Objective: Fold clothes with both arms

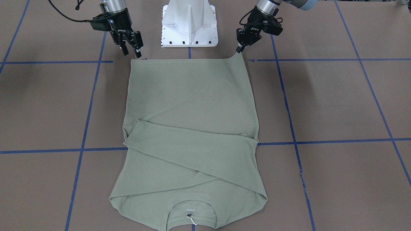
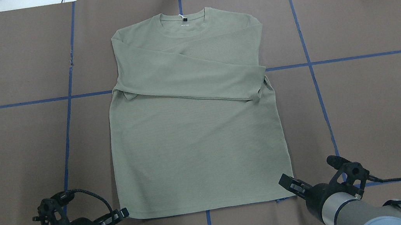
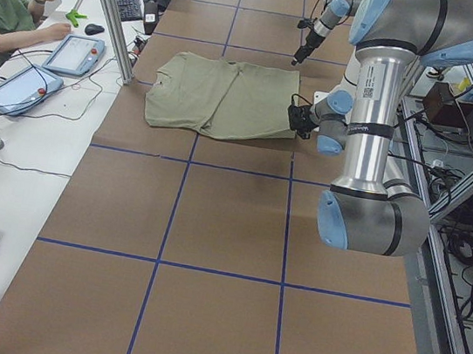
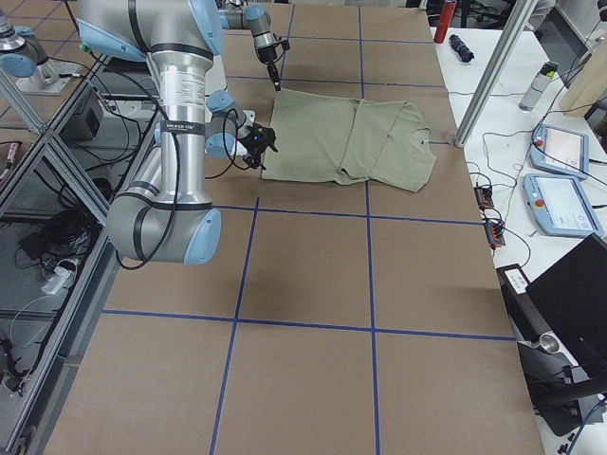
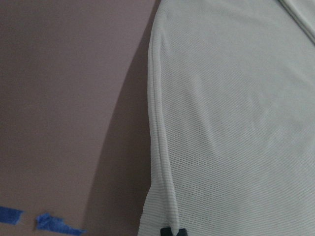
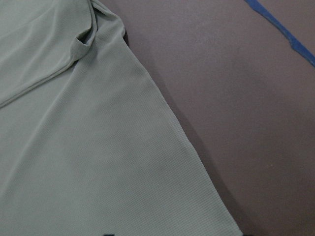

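The sage-green shirt (image 2: pixel 197 148) lies flat on the brown table, collar and white tag (image 1: pixel 190 218) away from the robot, both sleeves folded across the chest (image 1: pixel 192 144). My left gripper (image 1: pixel 239 49) is shut on one hem corner, which rises to a small peak; the left wrist view shows its closed tips (image 5: pixel 172 231) on the hem edge. My right gripper (image 1: pixel 131 51) hangs open just above the other hem corner (image 1: pixel 135 60), apart from the cloth. In the right wrist view that corner (image 6: pixel 216 216) lies between the spread tips.
The white pedestal base (image 1: pixel 189 24) stands just behind the hem. Blue tape lines (image 2: pixel 68 119) grid the table. A side table (image 3: pixel 13 137) with tablets, a bottle and a seated person runs along the far side.
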You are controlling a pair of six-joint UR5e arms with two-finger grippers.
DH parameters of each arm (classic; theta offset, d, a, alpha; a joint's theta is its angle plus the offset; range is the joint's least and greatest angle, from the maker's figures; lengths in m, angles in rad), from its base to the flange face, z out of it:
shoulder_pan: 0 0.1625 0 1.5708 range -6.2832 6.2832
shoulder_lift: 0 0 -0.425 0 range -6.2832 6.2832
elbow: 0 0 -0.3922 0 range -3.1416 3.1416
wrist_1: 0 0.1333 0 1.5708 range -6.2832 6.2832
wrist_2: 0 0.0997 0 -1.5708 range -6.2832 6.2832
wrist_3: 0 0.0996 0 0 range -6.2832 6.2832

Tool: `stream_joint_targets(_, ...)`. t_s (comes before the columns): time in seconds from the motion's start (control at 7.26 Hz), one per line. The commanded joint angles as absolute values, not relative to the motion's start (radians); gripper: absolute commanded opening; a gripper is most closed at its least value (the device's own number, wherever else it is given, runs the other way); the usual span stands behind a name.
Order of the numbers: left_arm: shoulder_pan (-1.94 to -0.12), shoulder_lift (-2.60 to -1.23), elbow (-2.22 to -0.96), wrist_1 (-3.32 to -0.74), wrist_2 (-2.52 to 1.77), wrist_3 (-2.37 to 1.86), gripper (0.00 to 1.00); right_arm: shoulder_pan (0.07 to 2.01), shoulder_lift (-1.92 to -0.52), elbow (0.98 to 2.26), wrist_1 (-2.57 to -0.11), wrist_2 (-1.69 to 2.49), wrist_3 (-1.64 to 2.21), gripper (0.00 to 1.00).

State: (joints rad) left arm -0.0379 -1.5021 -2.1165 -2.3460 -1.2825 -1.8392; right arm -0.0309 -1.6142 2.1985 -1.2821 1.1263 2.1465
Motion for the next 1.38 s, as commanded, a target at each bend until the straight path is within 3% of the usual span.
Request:
stream_joint_targets(0.0,-0.040,-1.502,-2.126,-2.345,-1.284,-1.842,0.00,-0.061,-1.612,2.154,-1.307,1.097,2.169,0.77)
stream_joint_targets(0.41,-0.038,-1.502,-2.126,-2.347,-1.284,-1.844,0.00,-0.072,-1.600,2.120,-1.307,1.077,2.169,0.75)
stream_joint_targets(0.69,-0.038,-1.502,-2.125,-2.347,-1.282,-1.844,0.00,-0.074,-1.586,2.111,-1.305,1.077,2.169,0.63)
stream_joint_targets(0.96,-0.038,-1.502,-2.123,-2.347,-1.282,-1.844,0.00,-0.074,-1.574,2.105,-1.307,1.077,2.168,0.60)
stream_joint_targets(1.24,-0.038,-1.502,-2.123,-2.347,-1.282,-1.844,0.00,-0.072,-1.574,2.102,-1.307,1.077,2.168,0.51)
